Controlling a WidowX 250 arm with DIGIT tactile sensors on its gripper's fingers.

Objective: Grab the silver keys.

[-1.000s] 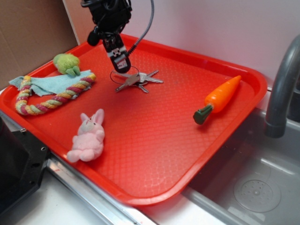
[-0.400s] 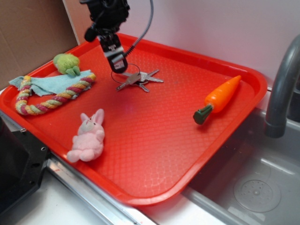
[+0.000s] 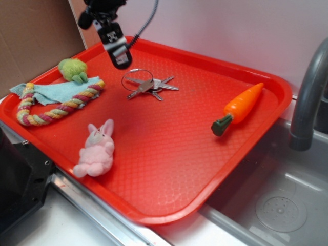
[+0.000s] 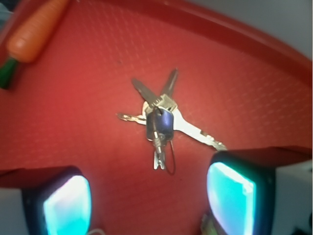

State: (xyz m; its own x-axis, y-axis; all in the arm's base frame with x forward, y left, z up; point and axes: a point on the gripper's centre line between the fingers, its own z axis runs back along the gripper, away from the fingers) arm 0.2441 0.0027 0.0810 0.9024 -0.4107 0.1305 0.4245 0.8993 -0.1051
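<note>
On the red tray (image 3: pixel 169 154), in the exterior view, the silver keys (image 3: pixel 151 85) lie flat in the far middle part, well apart from the toy carrot (image 3: pixel 238 107) on the right. The keys spread like a fan: their wire ring is at the left end, two blades point to the right toward the carrot, and one long key points down-left toward the rope toy (image 3: pixel 56 108). The gripper (image 3: pixel 118 54) hangs in the air up-left of the ring and touches nothing. A pink plush rabbit (image 3: pixel 96 148) lies near the front edge.

From the wrist view, the keys (image 4: pixel 164 120) lie ahead of the two fingertips (image 4: pixel 234 203), in line with the gap between them. The jaws stand wide apart and hold nothing. The blades point away from the camera and to the sides, and the longest key runs to the lower right.
</note>
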